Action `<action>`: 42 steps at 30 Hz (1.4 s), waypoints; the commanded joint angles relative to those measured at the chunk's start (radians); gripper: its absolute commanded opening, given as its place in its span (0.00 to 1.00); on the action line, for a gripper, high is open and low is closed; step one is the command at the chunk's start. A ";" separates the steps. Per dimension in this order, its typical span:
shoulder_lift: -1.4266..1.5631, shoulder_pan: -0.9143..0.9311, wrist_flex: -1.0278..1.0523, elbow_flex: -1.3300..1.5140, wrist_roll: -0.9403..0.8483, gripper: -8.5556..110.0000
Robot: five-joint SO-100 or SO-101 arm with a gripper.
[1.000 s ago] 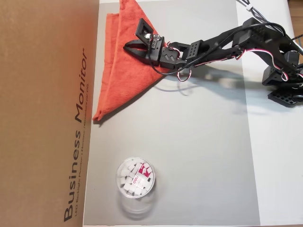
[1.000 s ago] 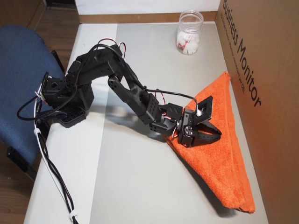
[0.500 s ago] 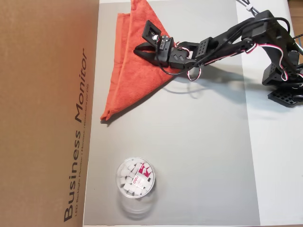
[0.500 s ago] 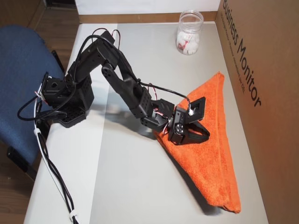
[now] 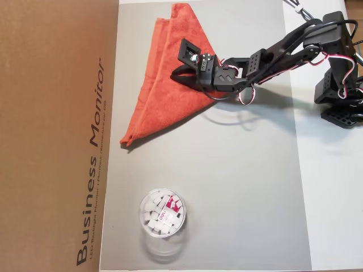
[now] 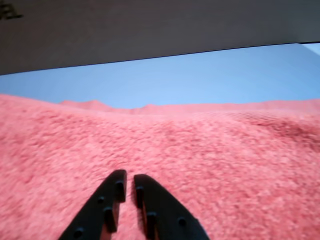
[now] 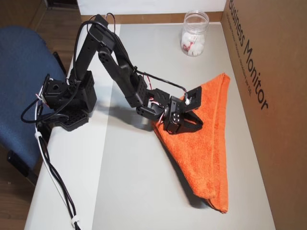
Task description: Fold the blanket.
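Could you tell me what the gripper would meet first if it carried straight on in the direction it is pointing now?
Most likely the blanket itself: the gripper lies low over it, with terry cloth ahead of the fingers. Beyond that stands the cardboard box, though depth is unclear.

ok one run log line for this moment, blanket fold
blanket: folded triangle, flat on mat | claw: nearly closed, tips on blanket | tub: apart, untouched

Folded blanket (image 5: 164, 79) lies under the tool (image 5: 177, 72) beside a cardboard box (image 5: 54, 136)

Blanket dragged away from the box

The tool (image 5: 177, 72) has pulled back toward the arm's base, and the folded blanket (image 5: 164, 90) has slid with it across the surface (image 5: 244, 187).
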 commanded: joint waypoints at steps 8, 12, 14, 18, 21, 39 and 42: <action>0.144 -0.015 0.006 0.140 -0.015 0.07; 0.196 -0.014 0.006 0.207 -0.015 0.07; 0.224 -0.014 0.008 0.238 -0.015 0.07; 0.276 -0.008 0.018 0.299 -0.015 0.07; 0.324 -0.003 0.043 0.348 -0.015 0.07; 0.703 -0.011 0.109 0.618 -0.017 0.07; 0.810 -0.002 0.202 0.644 -0.017 0.07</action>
